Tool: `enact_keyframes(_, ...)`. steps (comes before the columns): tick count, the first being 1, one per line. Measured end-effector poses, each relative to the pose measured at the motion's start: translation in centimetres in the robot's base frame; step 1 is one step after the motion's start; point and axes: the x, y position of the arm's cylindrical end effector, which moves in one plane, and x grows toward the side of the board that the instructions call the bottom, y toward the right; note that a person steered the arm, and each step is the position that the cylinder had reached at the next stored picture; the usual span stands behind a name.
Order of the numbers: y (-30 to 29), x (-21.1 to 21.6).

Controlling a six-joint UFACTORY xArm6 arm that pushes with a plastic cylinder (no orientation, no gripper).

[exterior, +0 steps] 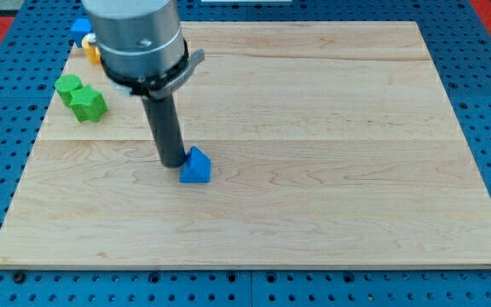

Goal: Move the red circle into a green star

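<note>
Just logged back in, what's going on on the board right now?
My tip sits right against the view's left side of a blue block near the board's middle. Two green blocks lie close together by the wooden board's upper left edge, with a blue block and an orange one partly hidden behind the arm. No red circle shows.

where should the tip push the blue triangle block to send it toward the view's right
Judging by the pose, push its left face, coming from the view's left. My tip is already at the left side of the blue triangle block, seemingly touching. Aim low and centred on that face, since an off-centre push would probably turn the wedge.
</note>
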Motion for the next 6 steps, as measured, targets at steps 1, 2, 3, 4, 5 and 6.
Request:
enact_keyframes(1,1.3,-7.0)
enact_keyframes(2,2.1,-14.3)
enact_keyframes(3,0.2,-17.2)
enact_keyframes(4,-3.4,-17.9)
enact_keyframes(5,-5.9,-16.8)
enact_keyframes(6,-6.9,-14.0)
